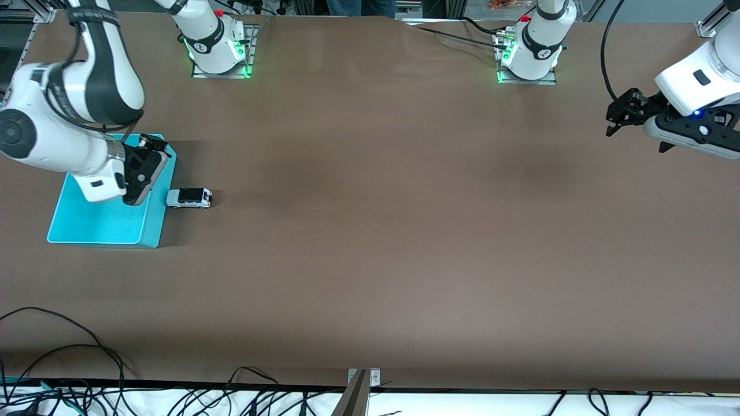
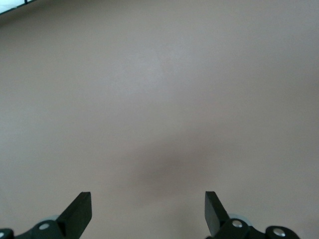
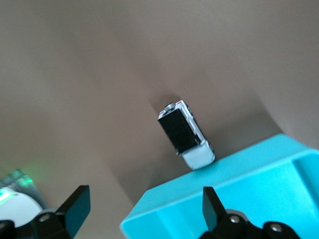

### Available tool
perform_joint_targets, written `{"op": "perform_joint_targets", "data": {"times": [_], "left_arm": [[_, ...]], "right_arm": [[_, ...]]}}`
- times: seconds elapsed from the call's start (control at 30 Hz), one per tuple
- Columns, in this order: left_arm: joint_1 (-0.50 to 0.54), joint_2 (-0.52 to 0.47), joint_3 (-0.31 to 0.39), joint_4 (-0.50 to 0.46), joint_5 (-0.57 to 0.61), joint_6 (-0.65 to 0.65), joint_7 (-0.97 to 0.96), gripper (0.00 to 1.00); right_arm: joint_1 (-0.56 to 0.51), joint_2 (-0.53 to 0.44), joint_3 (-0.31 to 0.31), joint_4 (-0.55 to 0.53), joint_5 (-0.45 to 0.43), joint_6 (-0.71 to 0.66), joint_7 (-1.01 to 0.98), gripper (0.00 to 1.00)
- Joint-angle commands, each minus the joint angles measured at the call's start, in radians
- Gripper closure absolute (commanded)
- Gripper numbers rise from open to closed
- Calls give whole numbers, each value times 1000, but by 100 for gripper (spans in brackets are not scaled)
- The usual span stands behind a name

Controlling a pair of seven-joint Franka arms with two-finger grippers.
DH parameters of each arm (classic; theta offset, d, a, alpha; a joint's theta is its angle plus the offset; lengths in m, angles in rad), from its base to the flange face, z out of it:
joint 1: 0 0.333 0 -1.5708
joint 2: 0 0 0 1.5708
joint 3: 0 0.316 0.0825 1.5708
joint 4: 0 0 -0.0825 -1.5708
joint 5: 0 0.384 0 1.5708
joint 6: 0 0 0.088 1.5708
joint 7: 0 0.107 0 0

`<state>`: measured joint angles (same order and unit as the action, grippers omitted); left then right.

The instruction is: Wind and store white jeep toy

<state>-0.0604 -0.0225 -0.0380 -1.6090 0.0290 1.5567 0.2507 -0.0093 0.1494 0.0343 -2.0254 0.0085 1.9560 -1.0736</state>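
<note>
The white jeep toy [image 1: 189, 197] [image 3: 185, 135], boxy with a black roof panel, stands on the brown table right beside the turquoise bin [image 1: 87, 222] [image 3: 259, 184], on the bin's side toward the left arm's end. My right gripper [image 1: 134, 199] [image 3: 142, 204] hangs open over the bin's corner closest to the jeep, with nothing between its fingers. At the left arm's end of the table, my left gripper [image 1: 636, 137] [image 2: 148, 206] is open and empty over bare table.
The two arm bases [image 1: 218, 46] [image 1: 529, 55] stand along the table edge farthest from the front camera. Loose cables [image 1: 69, 358] lie at the table's near edge.
</note>
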Motion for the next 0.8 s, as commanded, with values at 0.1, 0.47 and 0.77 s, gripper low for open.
{"op": "perform_joint_targets", "data": {"times": [0.1, 0.47, 0.77], "left_arm": [[2, -16, 3, -12, 8, -18, 1, 0], [10, 36, 9, 23, 25, -18, -1, 0], [17, 27, 9, 52, 11, -42, -8, 0]], "right_arm": [[-3, 28, -2, -119, 21, 185, -176, 0], [-6, 130, -4, -122, 21, 308, -304, 0], [-8, 161, -7, -162, 22, 399, -376, 0]]}}
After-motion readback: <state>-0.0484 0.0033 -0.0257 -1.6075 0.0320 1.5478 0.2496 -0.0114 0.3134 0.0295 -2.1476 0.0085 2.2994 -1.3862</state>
